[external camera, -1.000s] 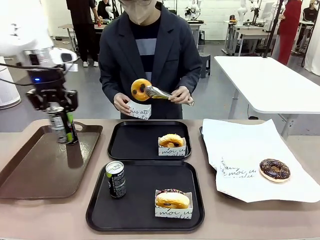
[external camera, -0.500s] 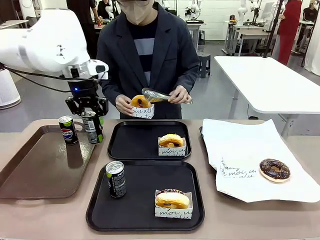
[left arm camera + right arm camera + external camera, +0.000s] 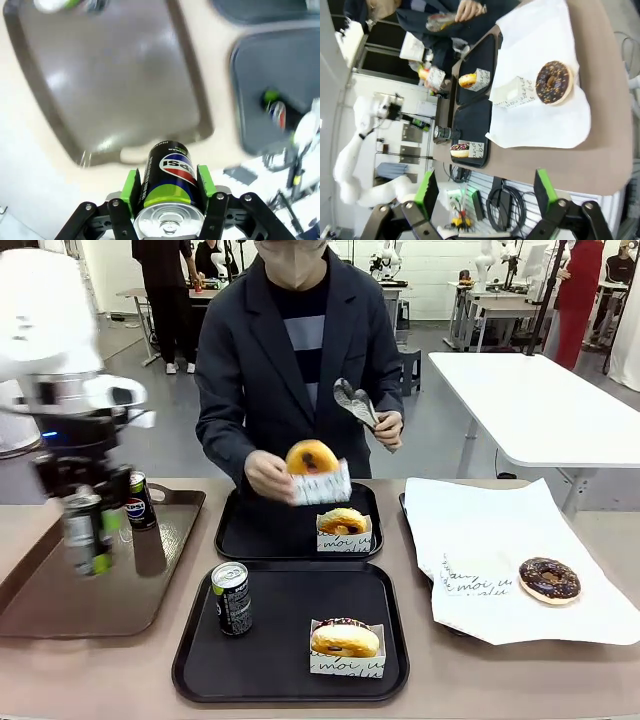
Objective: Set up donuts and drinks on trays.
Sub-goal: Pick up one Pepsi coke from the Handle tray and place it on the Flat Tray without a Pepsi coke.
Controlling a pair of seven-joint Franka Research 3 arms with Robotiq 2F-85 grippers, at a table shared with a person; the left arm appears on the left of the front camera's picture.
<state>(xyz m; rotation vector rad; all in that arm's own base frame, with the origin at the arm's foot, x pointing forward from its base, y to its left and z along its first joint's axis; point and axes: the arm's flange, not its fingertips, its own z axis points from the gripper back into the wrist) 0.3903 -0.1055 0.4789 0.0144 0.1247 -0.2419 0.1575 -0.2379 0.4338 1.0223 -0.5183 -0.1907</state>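
Observation:
My left gripper (image 3: pixel 88 508) is shut on a slim black can (image 3: pixel 86 540) with a green band, held above the brown tray; the left wrist view shows the can (image 3: pixel 170 167) between the green pads (image 3: pixel 132 186). A second such can (image 3: pixel 232 598) stands on the near black tray (image 3: pixel 285 680) beside a donut (image 3: pixel 345 640) in a paper holder. The far black tray (image 3: pixel 255 535) carries another donut (image 3: pixel 343 523). The person's hand holds a third donut (image 3: pixel 312 458) in its holder above that tray. My right gripper (image 3: pixel 486 192) is open, high above the table's right end.
A blue-logo Pepsi can (image 3: pixel 138 500) stands at the back of the brown tray (image 3: pixel 50 600). A chocolate donut (image 3: pixel 549 580) lies on white paper (image 3: pixel 480 530) at the right. The person's other hand holds tongs (image 3: pixel 355 403) raised at chest height.
My left gripper has swung left and lower with the can, from beside the far tray to over the brown tray. The person moved the holder with the donut and raised the tongs.

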